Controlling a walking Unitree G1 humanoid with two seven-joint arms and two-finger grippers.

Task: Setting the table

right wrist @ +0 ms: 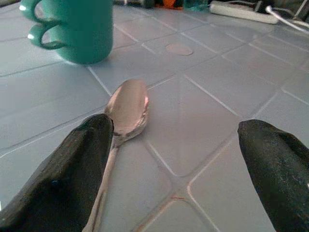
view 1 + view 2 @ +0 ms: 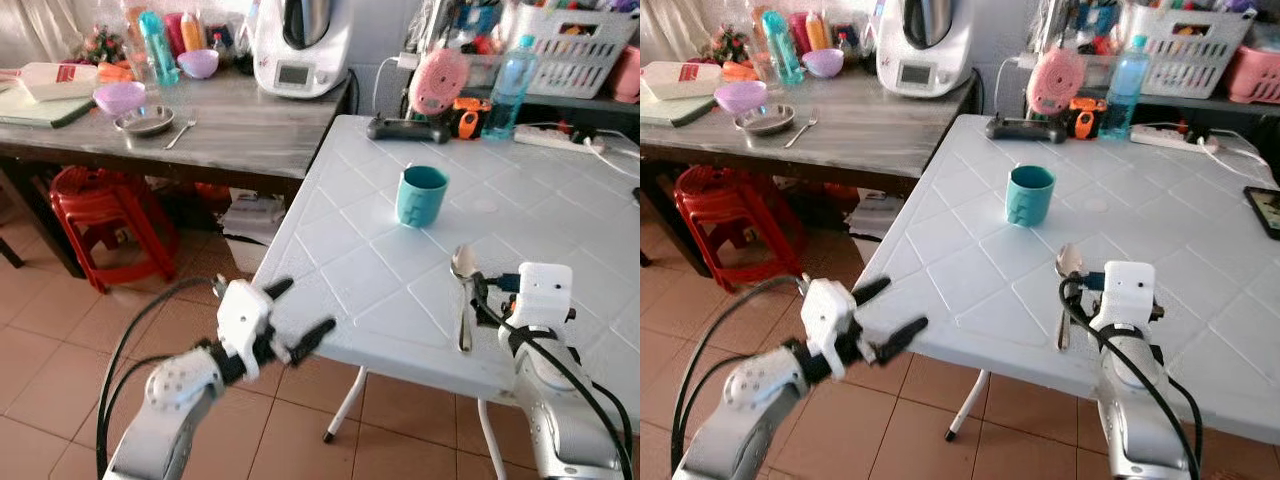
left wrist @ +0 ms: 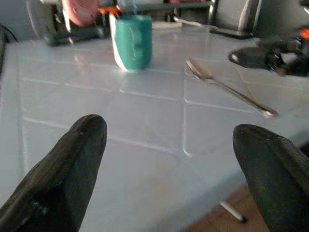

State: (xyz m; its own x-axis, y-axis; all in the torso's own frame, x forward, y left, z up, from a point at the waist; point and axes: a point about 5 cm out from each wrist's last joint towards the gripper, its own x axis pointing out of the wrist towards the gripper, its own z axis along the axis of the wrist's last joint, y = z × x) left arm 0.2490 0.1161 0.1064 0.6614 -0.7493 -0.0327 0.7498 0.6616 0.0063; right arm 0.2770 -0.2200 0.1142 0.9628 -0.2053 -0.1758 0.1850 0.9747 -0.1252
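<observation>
the spoon [image 2: 463, 298] lies flat on the white table [image 2: 370, 260], just in front of the green mug [image 2: 421, 195], laid as a place setting. the right gripper [image 1: 178, 159] hovers beside its handle, spread wide, empty; the left gripper [image 2: 297, 322], off the table's edge, gapes empty too.

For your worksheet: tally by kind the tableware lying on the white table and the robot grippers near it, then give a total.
Green mug: 1
Spoon: 1
Grippers: 2, left gripper open off the white table edge, right gripper open beside the spoon
Total: 4
</observation>
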